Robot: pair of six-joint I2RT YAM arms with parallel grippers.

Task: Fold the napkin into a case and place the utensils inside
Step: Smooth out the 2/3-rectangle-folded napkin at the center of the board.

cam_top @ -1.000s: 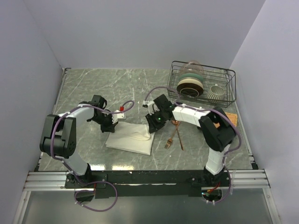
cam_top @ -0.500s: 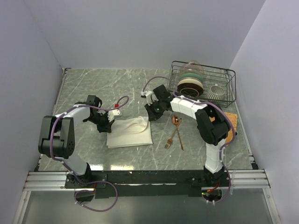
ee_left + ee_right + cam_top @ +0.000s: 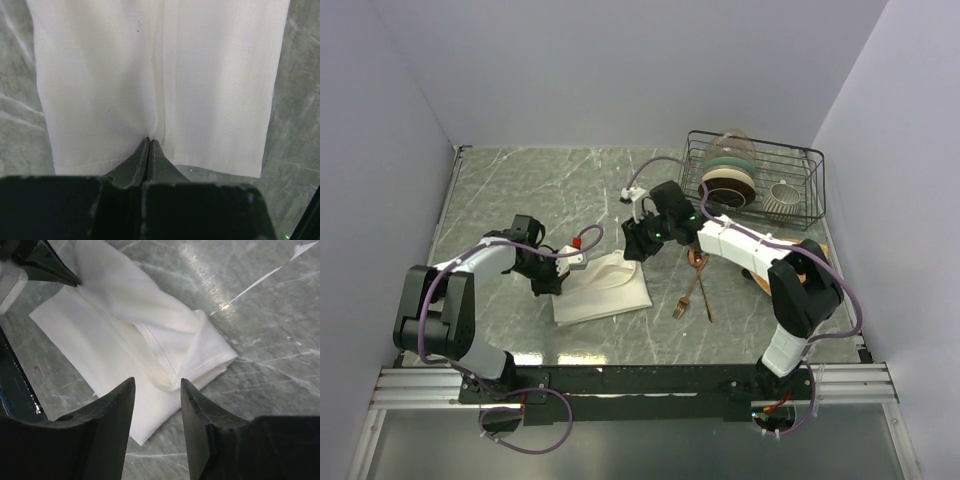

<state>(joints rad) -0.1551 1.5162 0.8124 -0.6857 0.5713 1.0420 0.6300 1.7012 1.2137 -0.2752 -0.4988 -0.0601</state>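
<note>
Left wrist view: left pincer [image 3: 149, 143] grips the limp, light napkin [image 3: 210, 75] at its 6 o'clock hem, the best hold; right pincer [image 3: 157, 382] half-wide, empty.

Grey-green marbled table [image 3: 520, 190], veined with white. Near the middle, slightly toward the left edge: cream-white napkin [image 3: 605, 290], folded into a layered rectangle, lying flat and skewed to the near edge. Just right of it, apart from the cloth: copper fork [image 3: 682, 304] and spoon [image 3: 696, 261], crossed, tines toward the near edge, bowl toward the far edge. In the far right corner: black wire rack [image 3: 810, 190]. By the right edge: sliver of orange mat [image 3: 819, 250], mostly hidden.
</note>
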